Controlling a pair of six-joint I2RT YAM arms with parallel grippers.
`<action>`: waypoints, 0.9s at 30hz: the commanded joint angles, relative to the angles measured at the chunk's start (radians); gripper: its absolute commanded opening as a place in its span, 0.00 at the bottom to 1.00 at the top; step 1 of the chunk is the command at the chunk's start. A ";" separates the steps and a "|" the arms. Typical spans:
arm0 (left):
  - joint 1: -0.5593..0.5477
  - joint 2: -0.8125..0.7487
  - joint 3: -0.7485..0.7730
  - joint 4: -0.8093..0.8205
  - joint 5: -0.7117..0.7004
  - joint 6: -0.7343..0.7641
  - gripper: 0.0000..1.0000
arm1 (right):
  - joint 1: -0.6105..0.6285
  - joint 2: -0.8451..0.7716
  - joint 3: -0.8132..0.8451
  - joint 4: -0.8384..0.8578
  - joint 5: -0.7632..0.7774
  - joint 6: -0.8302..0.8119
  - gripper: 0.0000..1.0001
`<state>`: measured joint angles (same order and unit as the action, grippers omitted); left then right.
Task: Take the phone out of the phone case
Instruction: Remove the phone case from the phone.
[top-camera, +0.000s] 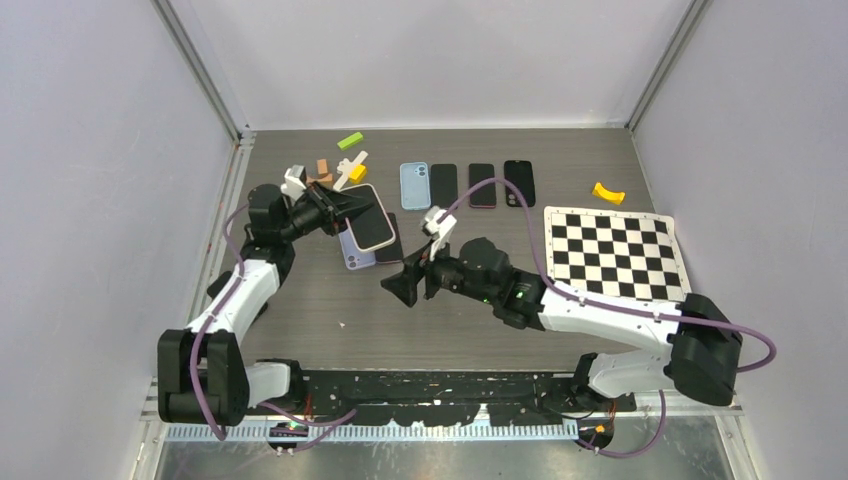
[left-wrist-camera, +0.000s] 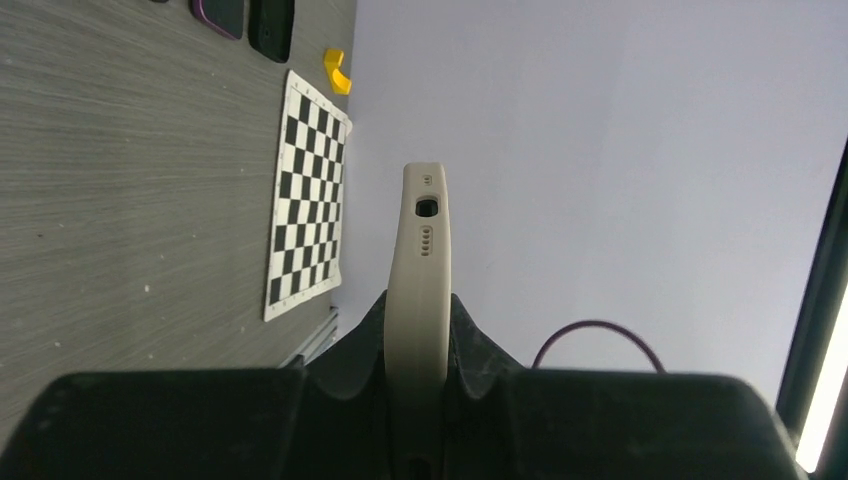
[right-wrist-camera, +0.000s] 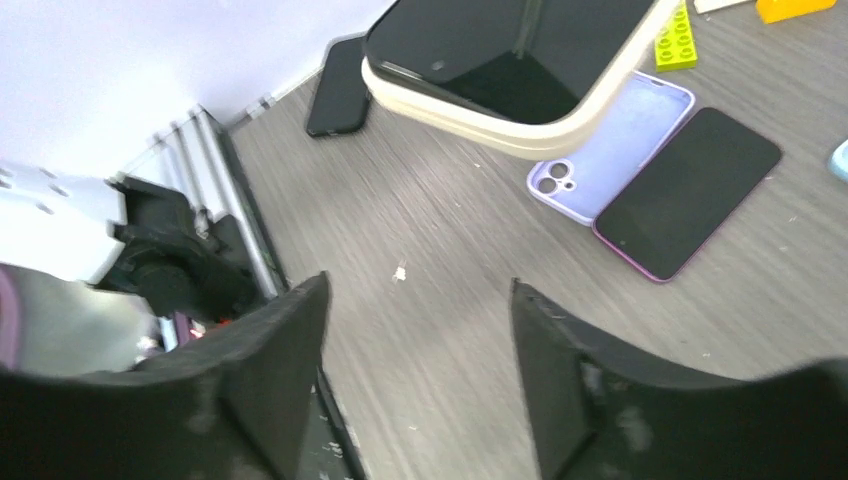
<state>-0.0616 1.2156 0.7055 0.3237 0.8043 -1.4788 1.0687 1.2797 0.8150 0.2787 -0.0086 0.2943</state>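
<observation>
My left gripper (top-camera: 352, 207) is shut on a phone in a cream case (top-camera: 372, 221) and holds it above the table, screen up. In the left wrist view the case's edge (left-wrist-camera: 424, 270) stands upright between the jaws. In the right wrist view the cased phone (right-wrist-camera: 510, 65) hangs at the top, dark screen showing. My right gripper (top-camera: 408, 279) is open and empty, high over the table, below and to the right of the held phone; its fingers (right-wrist-camera: 275, 345) are wide apart.
A lilac case (top-camera: 355, 256) and a dark phone (top-camera: 390, 250) lie under the held phone. Several phones and cases (top-camera: 467, 183) lie in a row at the back. Coloured blocks (top-camera: 348, 152) sit back left. A checkerboard (top-camera: 612, 252) and yellow piece (top-camera: 607, 192) are at the right.
</observation>
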 joint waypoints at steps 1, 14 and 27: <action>0.023 -0.051 0.069 0.045 0.114 0.137 0.00 | -0.076 -0.078 -0.046 0.135 -0.132 0.195 0.81; 0.023 -0.168 0.183 -0.259 0.204 0.508 0.00 | -0.214 0.023 0.046 0.237 -0.423 0.546 0.42; 0.024 -0.163 0.178 -0.190 0.227 0.449 0.00 | -0.214 0.092 0.063 0.303 -0.463 0.574 0.51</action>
<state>-0.0410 1.0657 0.8490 0.0547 0.9829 -1.0080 0.8532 1.3445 0.8238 0.5484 -0.4473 0.8646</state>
